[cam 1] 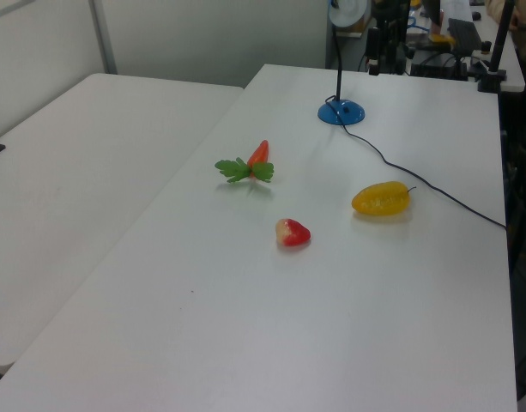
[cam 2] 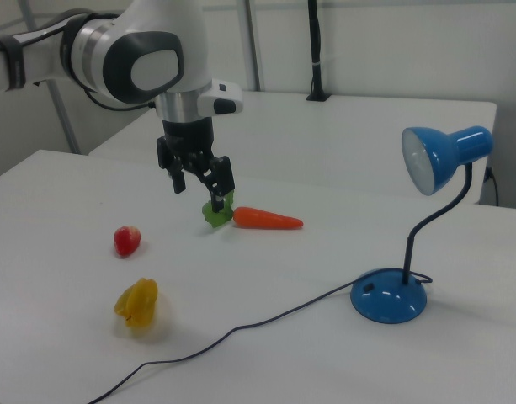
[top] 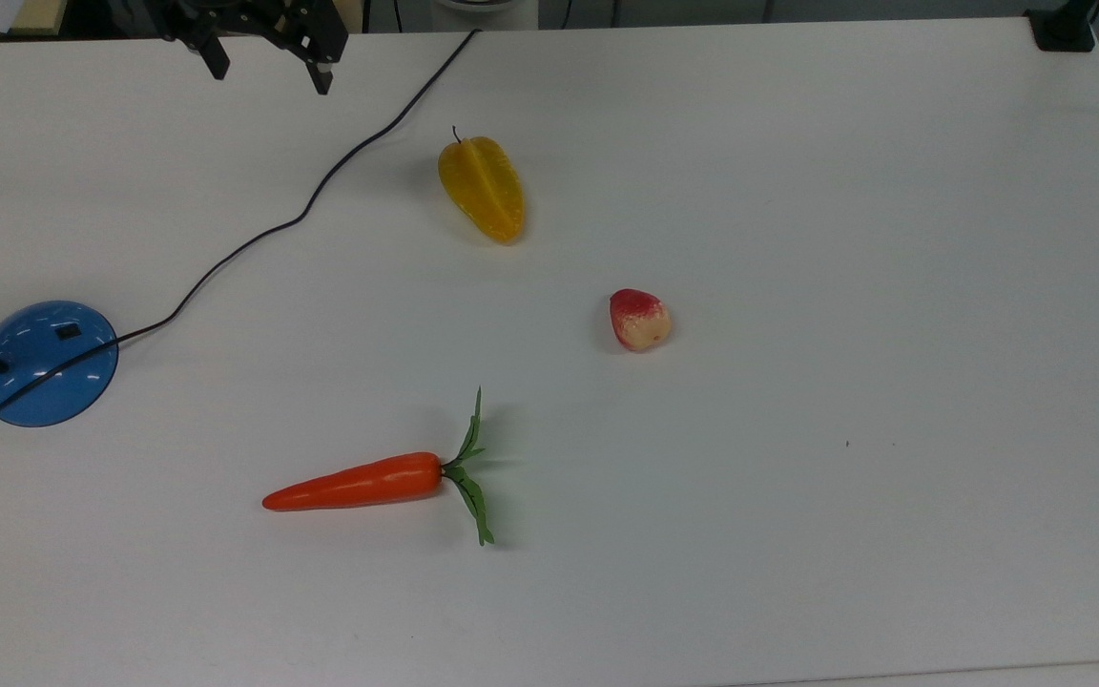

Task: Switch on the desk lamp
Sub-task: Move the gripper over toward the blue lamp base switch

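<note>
- Gripper: black two-finger claw on a white arm, fingers spread apart, nothing between them; hangs above the table at the top view's upper left.
- Desk lamp: glossy blue dome base with small black switch, thin black stem, blue shade unlit. Stands well apart from the claw, below and to its left in the top view; off to the right of it in the right view.
- Cord: black, runs from the base across the table, passing just right of the claw in the top view.
- Yellow star fruit: near, right of and below the claw in the top view.
- Red-and-cream fruit: farther right and below.
- Carrot: orange, green leaves, well below the claw in the top view.
</note>
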